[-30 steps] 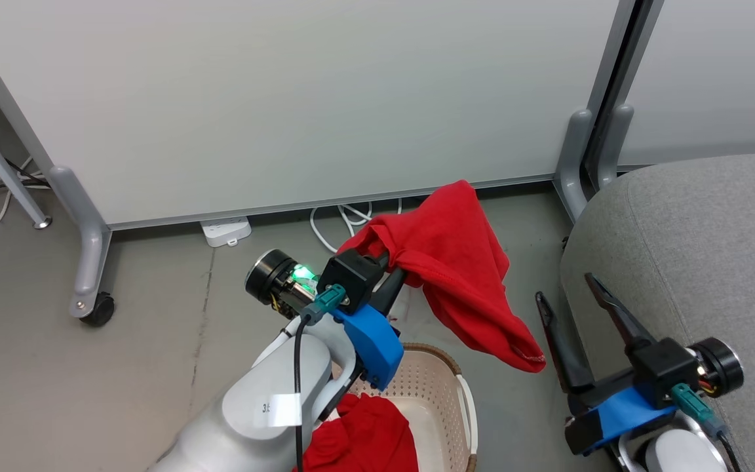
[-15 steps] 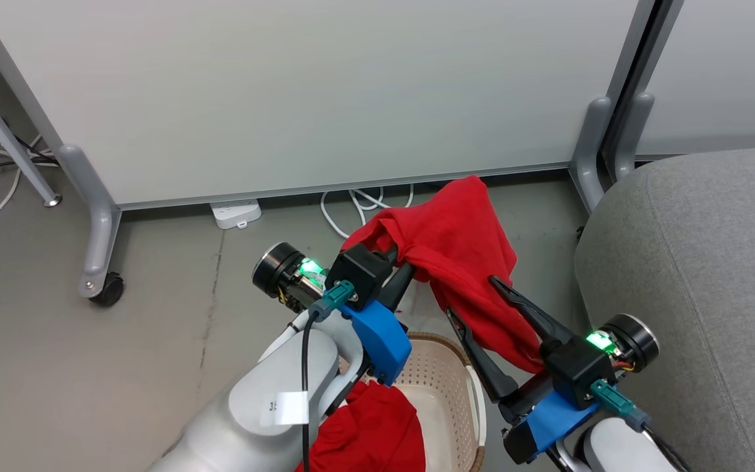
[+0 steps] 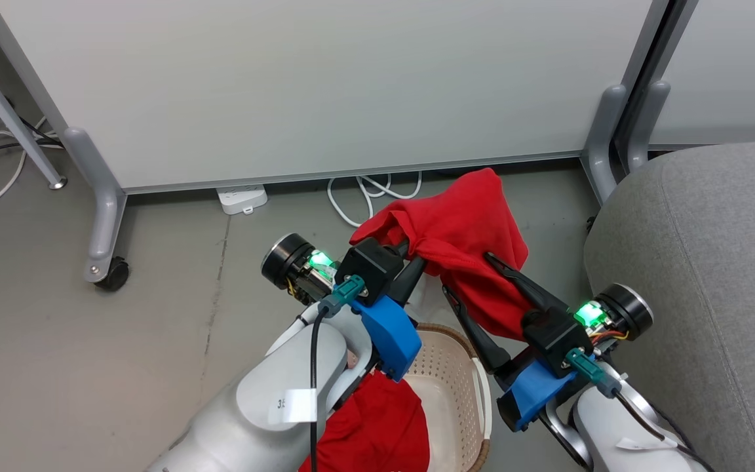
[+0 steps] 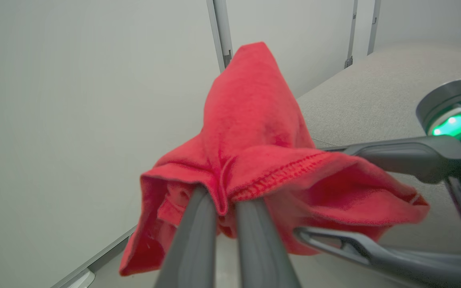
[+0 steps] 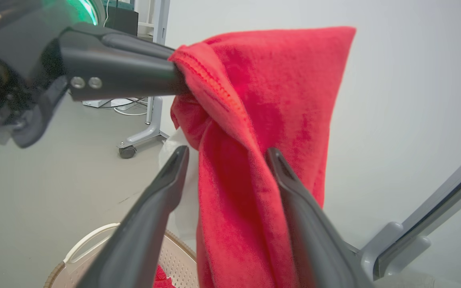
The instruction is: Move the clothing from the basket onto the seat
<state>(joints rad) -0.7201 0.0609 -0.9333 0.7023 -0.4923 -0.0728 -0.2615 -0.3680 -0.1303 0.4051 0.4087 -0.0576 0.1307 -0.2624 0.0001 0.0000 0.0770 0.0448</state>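
red fleecy garment (image 3: 463, 223) bunched, pinched in left tool (image 4: 224, 196); right tool (image 3: 468, 275) wide, straddling it, maybe touching.

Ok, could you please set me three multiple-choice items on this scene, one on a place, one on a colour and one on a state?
1. In the head view, the seat lies where from the basket?
A) left
B) directly behind
C) right

2. The hanging garment is:
A) red
B) blue
C) white

3. The right gripper is:
A) shut on the garment
B) open, straddling the garment
C) open, far from it

Answers: 1 C, the grey cushion sits at the right edge. 2 A, the cloth shows bright red. 3 B, the right wrist view shows fabric hanging between spread fingers.
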